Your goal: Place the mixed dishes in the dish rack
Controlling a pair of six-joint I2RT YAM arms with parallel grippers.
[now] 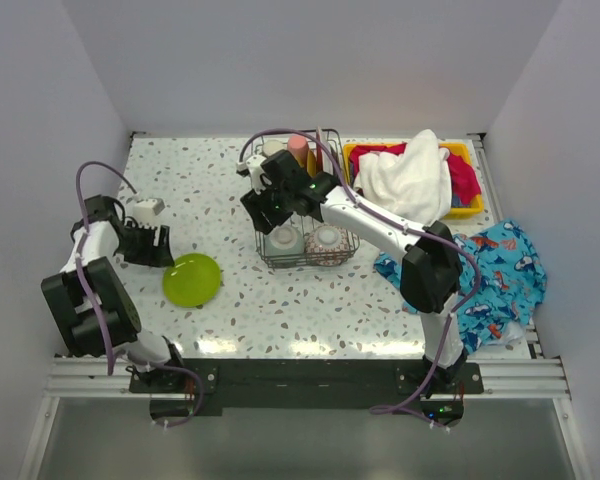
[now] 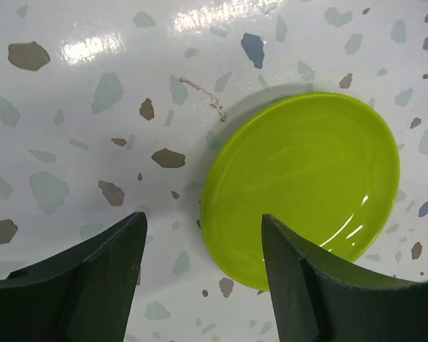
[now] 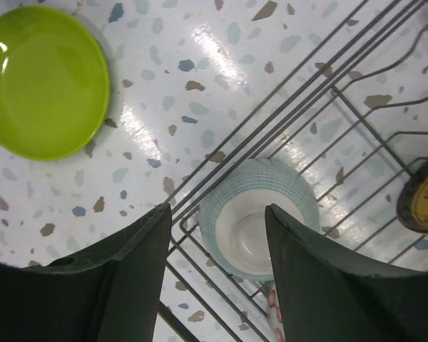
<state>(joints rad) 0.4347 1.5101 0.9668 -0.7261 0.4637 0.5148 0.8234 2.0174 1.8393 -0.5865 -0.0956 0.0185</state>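
The lime-green plate point(image 1: 192, 279) lies flat on the speckled table left of the dish rack point(image 1: 310, 266). My left gripper point(image 1: 158, 248) hovers open just left of the plate. In the left wrist view the plate point(image 2: 303, 182) is ahead of the open left gripper point(image 2: 203, 221), its near rim passing behind the right finger. My right gripper point(image 1: 262, 212) hangs open over the rack's front left corner. Straight below the right gripper point(image 3: 217, 210) a pale green bowl point(image 3: 242, 228) sits in the rack point(image 3: 299, 92). A patterned bowl point(image 1: 328, 240) sits beside the pale one point(image 1: 284, 240). A pink cup point(image 1: 298, 148) stands at the rack's far end.
A yellow bin point(image 1: 460, 150) with a white cloth point(image 1: 412, 175) and red fabric stands at the back right. A blue fish-print cloth point(image 1: 500, 265) lies right of the rack. A small white camera mount sits on my left wrist. An amber plate edge point(image 3: 424, 196) shows inside the rack.
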